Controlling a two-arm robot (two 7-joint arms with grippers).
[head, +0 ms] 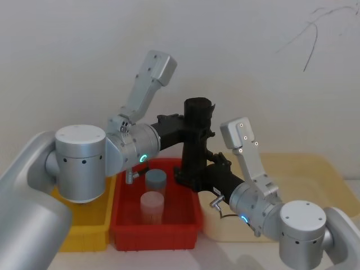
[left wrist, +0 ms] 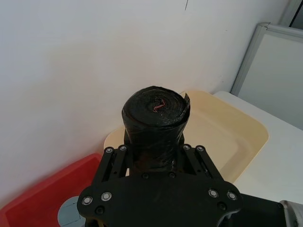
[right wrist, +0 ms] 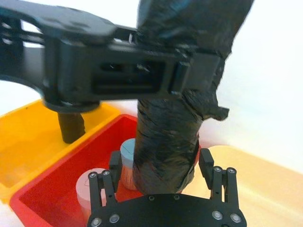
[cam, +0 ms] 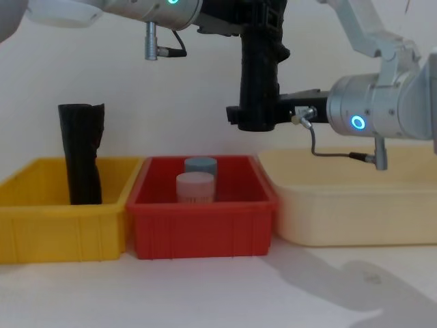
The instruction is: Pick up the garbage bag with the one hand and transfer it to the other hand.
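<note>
Showing the garbage bag [cam: 259, 65] held upright in the air above the red bin [cam: 205, 225], this moment had the left gripper [head: 190, 128], on the arm with the green ring, with its jaws clamped on the upper part of the roll. In the left wrist view, the rolled top end [left wrist: 156, 106] rose clear between the fingers [left wrist: 116, 158]. The right gripper [right wrist: 161, 163], on the arm with the blue ring, reached in from the side of the cream tray [cam: 355, 212]. Its jaws stood apart, one on each side of the bag's lower part, with a gap visible beside one finger [right wrist: 115, 163]. The bag's bottom end showed just below this gripper's fingers in the chest view, and the left gripper's body was cut off there by the upper edge. Two capped containers [cam: 196, 188] stood in the red bin, the farther one partly covered by the nearer. A second black roll [cam: 80, 157] stood upright in the yellow bin [cam: 61, 225], its base hidden by the bin wall.
</note>
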